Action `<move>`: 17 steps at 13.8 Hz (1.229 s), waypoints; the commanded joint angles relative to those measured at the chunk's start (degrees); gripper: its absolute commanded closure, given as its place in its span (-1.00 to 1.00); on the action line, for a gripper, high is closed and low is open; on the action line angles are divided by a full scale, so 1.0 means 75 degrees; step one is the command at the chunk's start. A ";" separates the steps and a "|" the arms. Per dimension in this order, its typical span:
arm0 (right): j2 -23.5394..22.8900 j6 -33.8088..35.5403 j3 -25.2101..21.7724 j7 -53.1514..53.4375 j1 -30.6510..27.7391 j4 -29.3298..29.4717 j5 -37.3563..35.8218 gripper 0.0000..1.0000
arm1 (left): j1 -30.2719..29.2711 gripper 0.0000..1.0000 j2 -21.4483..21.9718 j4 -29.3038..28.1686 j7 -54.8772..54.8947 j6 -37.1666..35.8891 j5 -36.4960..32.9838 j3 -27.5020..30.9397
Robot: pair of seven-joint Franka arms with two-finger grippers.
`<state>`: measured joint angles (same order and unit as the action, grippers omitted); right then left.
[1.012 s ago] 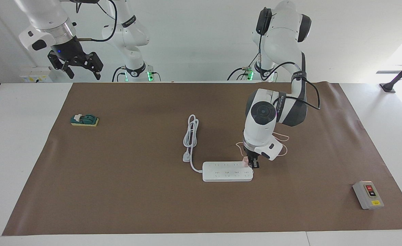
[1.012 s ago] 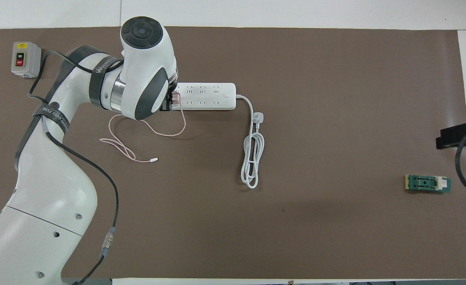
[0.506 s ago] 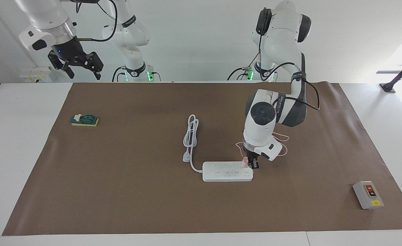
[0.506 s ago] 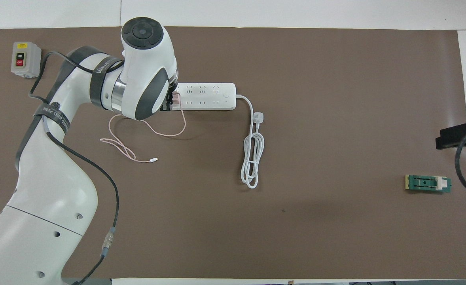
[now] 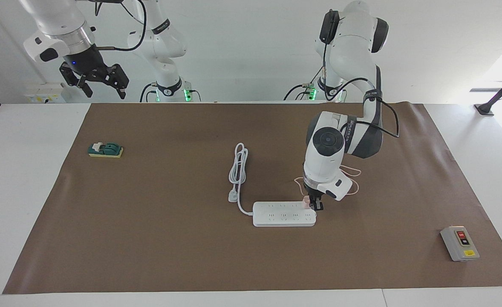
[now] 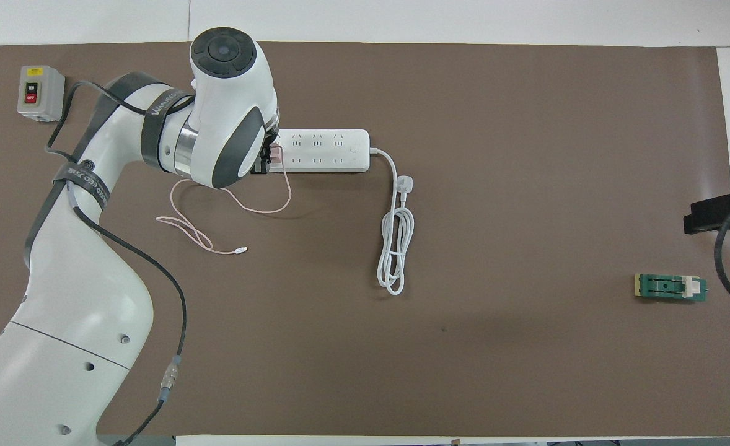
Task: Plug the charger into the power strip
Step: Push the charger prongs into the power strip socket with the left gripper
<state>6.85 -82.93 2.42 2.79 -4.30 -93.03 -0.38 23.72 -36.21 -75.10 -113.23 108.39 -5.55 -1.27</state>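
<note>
The power strip (image 5: 283, 214) lies flat and white mid-table, its thick cord coiled nearer to the robots; it also shows in the overhead view (image 6: 321, 150). The pale pink charger (image 5: 305, 200) stands on the strip's end toward the left arm's end of the table, and shows in the overhead view (image 6: 274, 153). Its thin pink cable (image 6: 228, 204) loops over the mat nearer to the robots. My left gripper (image 5: 315, 204) points down at that end, shut on the charger, and the arm hides most of it from above (image 6: 264, 162). My right gripper (image 5: 102, 85) waits open, raised over the table's edge by its base.
A grey box with red and black buttons (image 5: 460, 243) sits at the left arm's end, farther from the robots than the strip. A small green block on a yellow base (image 5: 105, 150) lies toward the right arm's end. A brown mat (image 5: 170, 238) covers the table.
The left gripper has stayed at the strip's end with the charger. The right gripper has stayed still.
</note>
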 commanded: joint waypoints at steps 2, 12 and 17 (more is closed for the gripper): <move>0.0141 0.0018 0.0099 0.0026 -0.0153 -0.0124 -0.0009 -1.00 | 0.0095 1.00 0.0035 -0.0498 -0.0125 0.0407 -0.0150 0.0076; 0.0141 0.0018 0.0099 0.0014 -0.0200 -0.0112 -0.0009 -1.00 | 0.0107 1.00 0.0070 -0.0884 -0.0020 0.0725 -0.0138 0.0076; 0.0141 0.0018 0.0099 0.0014 -0.0188 -0.0112 -0.0009 -1.00 | 0.0107 1.00 0.0058 -0.0920 0.0004 0.0560 -0.0127 0.0064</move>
<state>6.88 -82.93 2.37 2.79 -4.42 -93.03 -0.38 23.75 -34.96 -77.65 -113.15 111.61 -5.67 -1.26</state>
